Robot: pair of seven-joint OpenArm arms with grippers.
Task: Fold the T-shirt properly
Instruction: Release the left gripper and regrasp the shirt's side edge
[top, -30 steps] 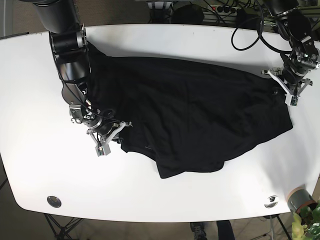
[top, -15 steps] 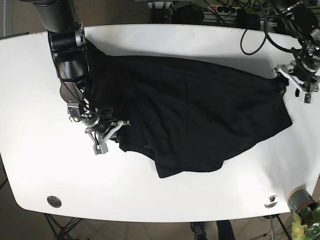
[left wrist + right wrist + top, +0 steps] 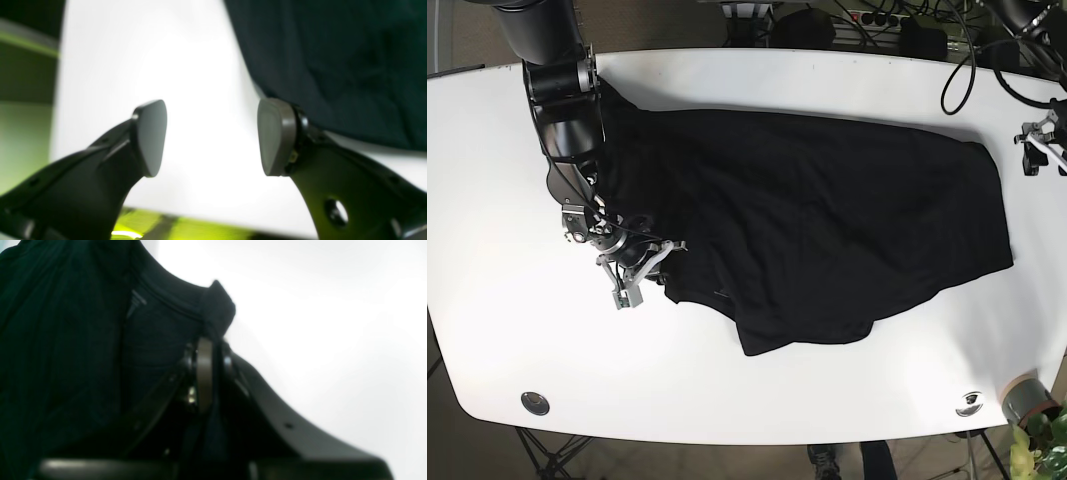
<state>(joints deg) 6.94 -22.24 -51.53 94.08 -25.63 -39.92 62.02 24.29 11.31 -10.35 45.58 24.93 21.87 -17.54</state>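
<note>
**Black T-shirt, unfolded, one edge gripped**

T-shirt (image 3: 827, 230): black, spread rumpled across the white worktop (image 3: 727, 380), lower hem bunched toward the front. Judged light, limp and prone to drag; best taken at hems, collar or sleeve seams.
Right gripper (image 3: 632, 272): jaws closed, pinching the fabric at the collar edge.
Left gripper (image 3: 1039, 140): jaws wide apart, holding nothing, just beside the shirt's far edge.
Worktop: two round metal fittings near the front.

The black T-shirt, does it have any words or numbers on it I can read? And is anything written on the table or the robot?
No text can be read anywhere.
T-shirt: plain black; a small neck label shows in the right wrist view, too blurred to read.
Table: bare white, no writing.
Left gripper and right gripper: no markings visible.
</note>
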